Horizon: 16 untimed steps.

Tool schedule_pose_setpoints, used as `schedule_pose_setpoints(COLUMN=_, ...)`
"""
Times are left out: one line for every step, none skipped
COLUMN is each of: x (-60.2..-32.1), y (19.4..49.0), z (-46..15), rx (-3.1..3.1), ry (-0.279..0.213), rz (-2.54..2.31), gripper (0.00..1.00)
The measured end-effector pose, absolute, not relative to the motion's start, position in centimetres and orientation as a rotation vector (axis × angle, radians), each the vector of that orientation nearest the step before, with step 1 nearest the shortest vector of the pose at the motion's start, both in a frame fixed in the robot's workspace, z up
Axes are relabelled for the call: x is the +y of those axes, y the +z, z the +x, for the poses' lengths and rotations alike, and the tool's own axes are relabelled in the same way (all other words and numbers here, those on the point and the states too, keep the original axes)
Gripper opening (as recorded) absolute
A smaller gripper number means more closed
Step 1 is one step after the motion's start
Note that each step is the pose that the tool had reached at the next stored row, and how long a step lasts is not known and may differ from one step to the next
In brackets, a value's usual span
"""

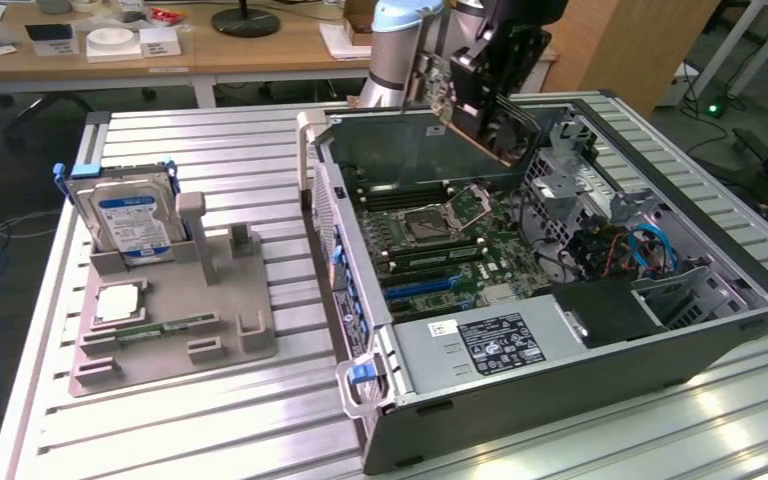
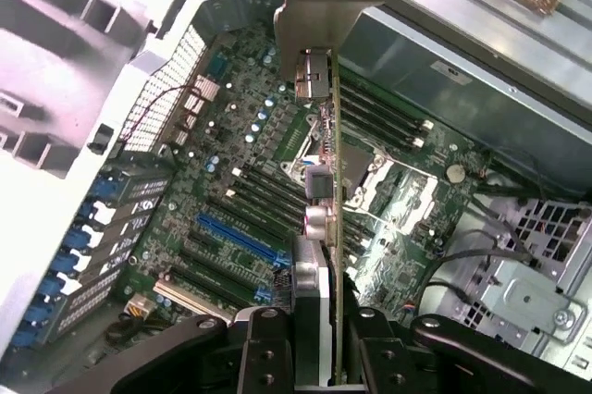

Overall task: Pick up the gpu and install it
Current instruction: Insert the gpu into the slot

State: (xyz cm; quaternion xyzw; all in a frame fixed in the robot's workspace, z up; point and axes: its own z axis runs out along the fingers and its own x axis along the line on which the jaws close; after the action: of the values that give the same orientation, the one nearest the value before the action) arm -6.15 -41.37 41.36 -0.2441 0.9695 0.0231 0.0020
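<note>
The gpu [image 1: 480, 105], a dark card with a black cooler, hangs tilted above the far end of the open computer case [image 1: 704, 345]. My gripper [image 1: 494, 62] is shut on it from above. In the wrist view the gpu [image 2: 326, 181] appears edge-on, its silver end bracket [image 2: 319, 1] pointing away, and my gripper [image 2: 326, 357] clamps the card between two black fingers [image 2: 264, 348]. Below it lies the green motherboard [image 2: 231, 163] with a blue slot [image 2: 236, 237]. The card hovers clear of the board.
On the exterior view's left, a grey holder [image 1: 171, 310] carries a silver hard drive [image 1: 124, 215], a memory stick [image 1: 164, 327] and a square chip [image 1: 117, 303]. In the case sit the power supply [image 1: 491, 345], a bundle of cables [image 1: 624, 250] and a drive cage [image 1: 564, 150].
</note>
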Motion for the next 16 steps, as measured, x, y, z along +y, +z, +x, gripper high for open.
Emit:
schedule_pose_setpoints(x=-41.37, y=41.35, z=-6.15, rx=3.037, ry=0.073, rz=-0.785, gripper=0.28)
schedule_pose_setpoints(x=-41.37, y=41.36, z=-6.15, rx=3.033, ry=0.073, rz=-0.804, gripper=0.28)
schedule_pose_setpoints(x=-41.37, y=41.36, z=-6.15, rx=3.028, ry=0.073, rz=-0.82, gripper=0.28)
schedule_pose_setpoints(x=-41.37, y=41.36, z=-6.15, rx=3.024, ry=0.073, rz=-0.836, gripper=0.28)
schedule_pose_setpoints(x=-41.38, y=41.36, z=-6.15, rx=3.02, ry=0.073, rz=-0.852, gripper=0.28)
schedule_pose_setpoints(x=-41.38, y=41.36, z=-6.15, rx=3.016, ry=0.073, rz=-0.868, gripper=0.28)
schedule_pose_setpoints(x=-41.38, y=41.36, z=-6.15, rx=3.011, ry=0.073, rz=-0.885, gripper=0.28)
schedule_pose_setpoints(x=-41.39, y=41.36, z=-6.15, rx=3.007, ry=0.073, rz=-0.901, gripper=0.28)
schedule_pose_setpoints(x=-41.39, y=41.35, z=-6.15, rx=3.002, ry=0.073, rz=-0.918, gripper=0.28)
schedule_pose_setpoints(x=-41.39, y=41.35, z=-6.15, rx=2.997, ry=0.073, rz=-0.936, gripper=0.28)
schedule_pose_setpoints(x=-41.39, y=41.35, z=-6.15, rx=2.991, ry=0.073, rz=-0.953, gripper=0.28)
schedule_pose_setpoints(x=-41.39, y=41.35, z=-6.15, rx=2.986, ry=0.073, rz=-0.971, gripper=0.28)
schedule_pose_setpoints(x=-41.39, y=41.35, z=-6.15, rx=2.981, ry=0.073, rz=-0.987, gripper=0.28)
schedule_pose_setpoints(x=-41.39, y=41.36, z=-6.15, rx=2.976, ry=0.073, rz=-1.004, gripper=0.28)
schedule_pose_setpoints(x=-41.39, y=41.35, z=-6.15, rx=2.971, ry=0.073, rz=-1.019, gripper=0.28)
schedule_pose_setpoints(x=-41.39, y=41.35, z=-6.15, rx=2.965, ry=0.073, rz=-1.035, gripper=0.28)
